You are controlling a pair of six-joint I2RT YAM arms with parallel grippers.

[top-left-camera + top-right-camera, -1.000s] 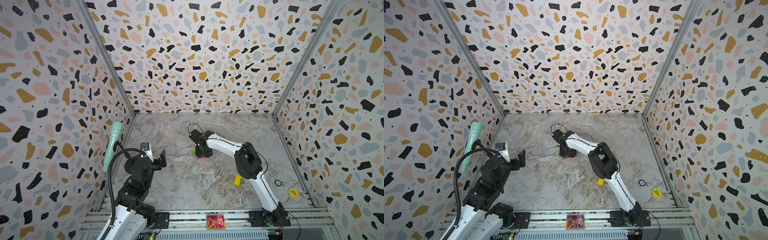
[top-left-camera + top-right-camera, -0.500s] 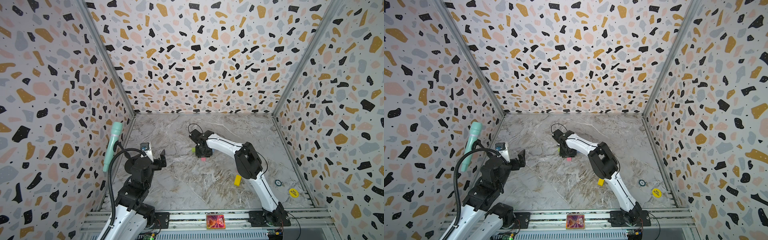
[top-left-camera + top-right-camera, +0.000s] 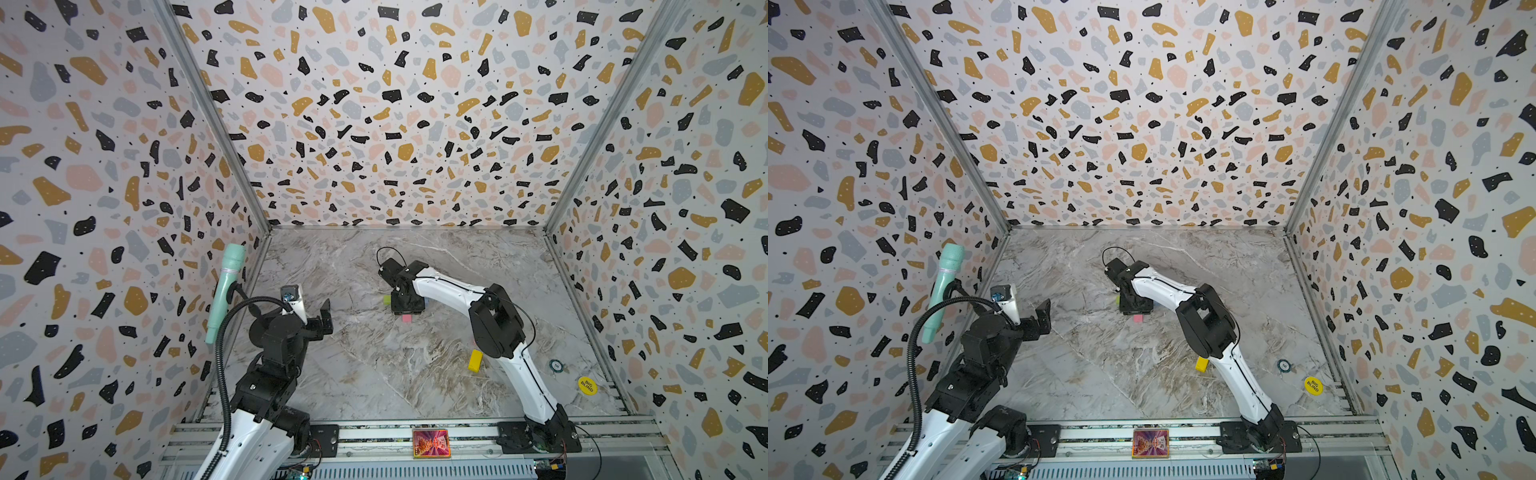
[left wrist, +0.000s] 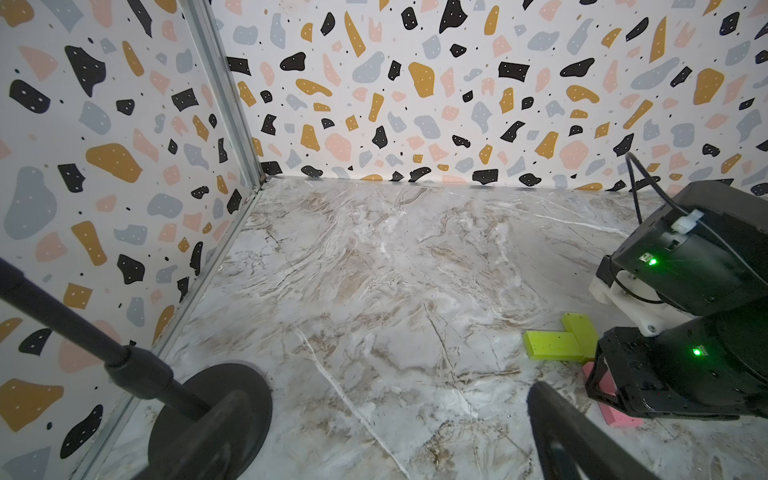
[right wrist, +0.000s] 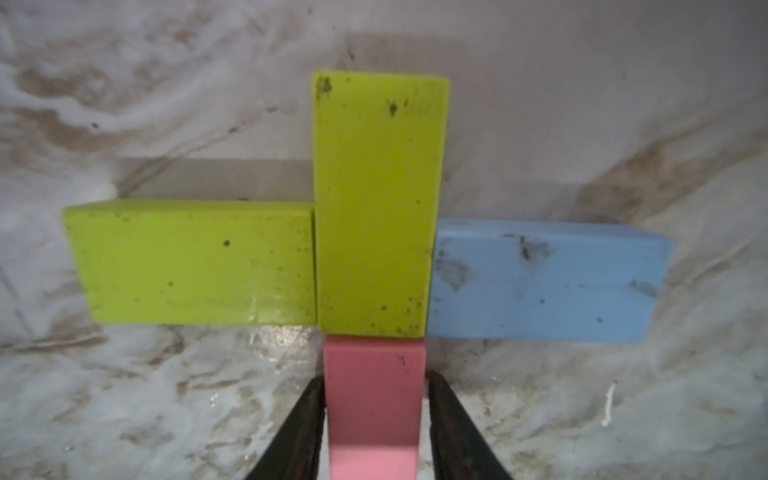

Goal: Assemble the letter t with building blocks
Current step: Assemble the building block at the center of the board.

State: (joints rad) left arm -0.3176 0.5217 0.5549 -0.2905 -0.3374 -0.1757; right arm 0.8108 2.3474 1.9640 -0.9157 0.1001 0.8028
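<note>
Letter t [image 5: 376, 266], part-built, lies flat near the middle of the marble-pattern tabletop [image 3: 365, 386], under the right gripper [image 5: 375, 378]. Upright lime-green rectangular brick [image 5: 376, 203] sits at centre. A second lime-green brick [image 5: 195, 262] lies crosswise, butted against one of its long sides. A light-blue brick [image 5: 548, 282] sits against the other side, not quite in line with the green crossbar piece. A pink brick [image 5: 374, 399] butts the upright's end nearest the gripper and starts the stem.

The right gripper's black fingers [image 5: 303, 432] flank the pink brick's long sides, nearly closed about it. Whether they pinch it or stand a hair off, cannot tell.

A yellow brick [image 3: 475, 360] lies alone, well apart, beside the right arm's elbow [image 3: 494, 324]. A second pink brick is not made out. The left gripper [image 3: 322, 318] hangs near the left wall, jaws apart, empty.

Judgement: the bricks look rigid, light and smooth-faced, so a slight brush would shift them and their neighbours. Best hold is across the narrow width at mid-length, fingers low. Withdraw straight up so the stem is not dragged.
</note>
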